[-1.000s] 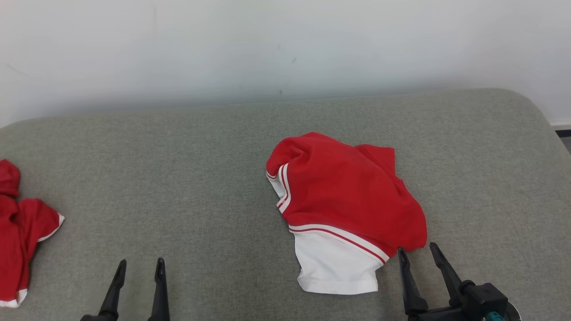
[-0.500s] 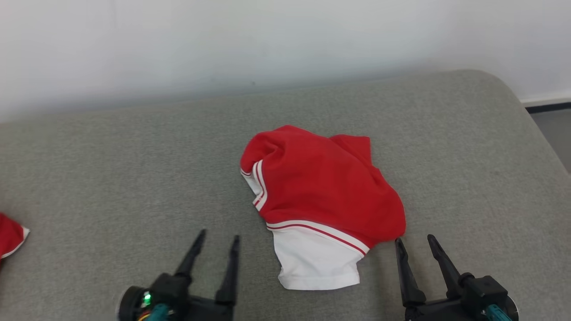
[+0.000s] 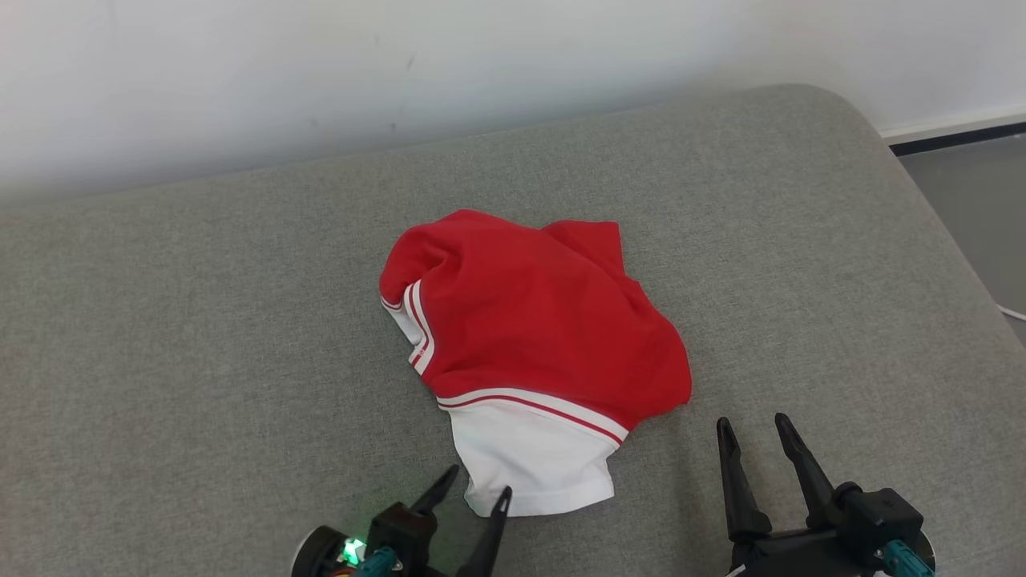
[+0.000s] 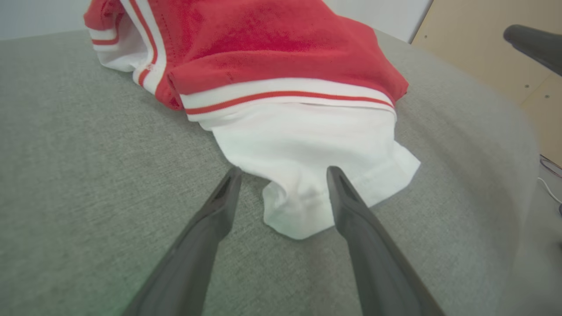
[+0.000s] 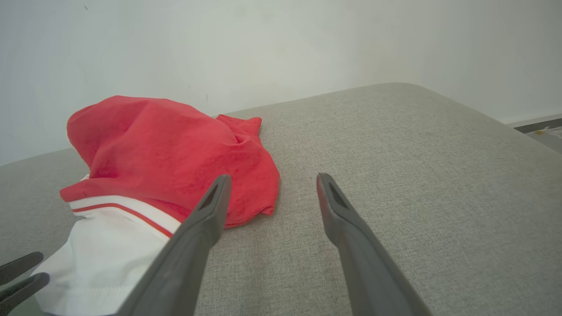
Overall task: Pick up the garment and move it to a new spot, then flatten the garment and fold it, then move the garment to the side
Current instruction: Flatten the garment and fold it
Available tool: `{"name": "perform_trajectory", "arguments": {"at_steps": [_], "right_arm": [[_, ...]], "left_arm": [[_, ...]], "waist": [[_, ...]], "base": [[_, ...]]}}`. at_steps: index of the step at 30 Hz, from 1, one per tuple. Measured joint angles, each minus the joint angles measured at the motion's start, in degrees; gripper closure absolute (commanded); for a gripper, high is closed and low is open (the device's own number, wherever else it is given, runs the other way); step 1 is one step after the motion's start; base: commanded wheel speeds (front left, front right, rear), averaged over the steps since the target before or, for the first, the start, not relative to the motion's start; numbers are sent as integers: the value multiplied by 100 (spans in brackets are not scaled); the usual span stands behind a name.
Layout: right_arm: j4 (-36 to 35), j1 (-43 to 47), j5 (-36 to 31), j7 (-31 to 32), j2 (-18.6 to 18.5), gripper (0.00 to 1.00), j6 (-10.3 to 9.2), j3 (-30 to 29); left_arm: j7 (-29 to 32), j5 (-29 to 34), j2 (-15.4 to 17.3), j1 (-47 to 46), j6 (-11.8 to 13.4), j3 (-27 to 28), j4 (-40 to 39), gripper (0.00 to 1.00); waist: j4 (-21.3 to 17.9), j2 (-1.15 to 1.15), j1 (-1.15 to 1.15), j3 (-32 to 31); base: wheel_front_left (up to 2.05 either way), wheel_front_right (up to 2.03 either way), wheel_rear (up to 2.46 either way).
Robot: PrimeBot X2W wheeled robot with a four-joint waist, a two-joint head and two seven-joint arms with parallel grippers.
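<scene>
I see the garment (image 3: 529,344) lying in a rumpled heap just right of centre in the head view, on the grey upholstered cushion (image 3: 200,320). Its upper bulk is bright red, bunched into a low dome, with a small red flap poking out at the top right. Down its left edge a white band with thin red stripes curls under the red cloth. Across the lower part runs a white band with a single red stripe. Below that, a plain white panel with a stitched hem reaches toward the bottom of the frame.

My left gripper (image 3: 481,479) sits at bottom centre, jaws spread wide and empty, its tips at the white hem's lower left corner. In the left wrist view that corner lies between the two fingers. One finger overlaps the white cloth, though I cannot tell whether it touches.

My right gripper (image 3: 753,420) is at lower right, jaws apart and holding nothing. Its tips are near the garment's red lower right corner but clear of the cloth.
</scene>
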Motion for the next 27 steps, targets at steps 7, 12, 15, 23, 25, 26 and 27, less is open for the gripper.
{"name": "perform_trajectory", "arguments": {"at_steps": [7,12,15,23,25,26,27], "right_arm": [[-9,-15,9,-1,1,0,0,-48],[-22,-8,-2,0,0,0,0,-109],[-13,7,-19,-1,2,0,0,-164],[13,135,-33,-1,1,0,0,-182],[14,143,-33,0,1,0,0,-174],[16,151,-33,0,1,0,0,-169],[19,165,-33,0,1,0,0,-157]], "left_arm": [[0,-364,35,-280,-1,-520,492,100],[0,-492,27,-425,0,-402,287,100],[0,-534,36,-422,0,-153,9,100],[0,-470,208,115,78,577,-922,100],[0,-449,280,338,101,700,-1114,100],[0,-441,311,467,121,753,-1205,100],[0,-435,347,594,151,804,-1285,100]], "waist": [[41,0,0,66],[182,0,0,65],[318,0,0,47],[812,0,-1,-85],[948,-1,-1,-132],[1017,0,-1,-157],[1082,0,-1,-182]], "base": [[0,0,0],[0,0,0],[0,0,0],[0,0,0],[0,0,0],[0,0,0],[0,0,0]]}}
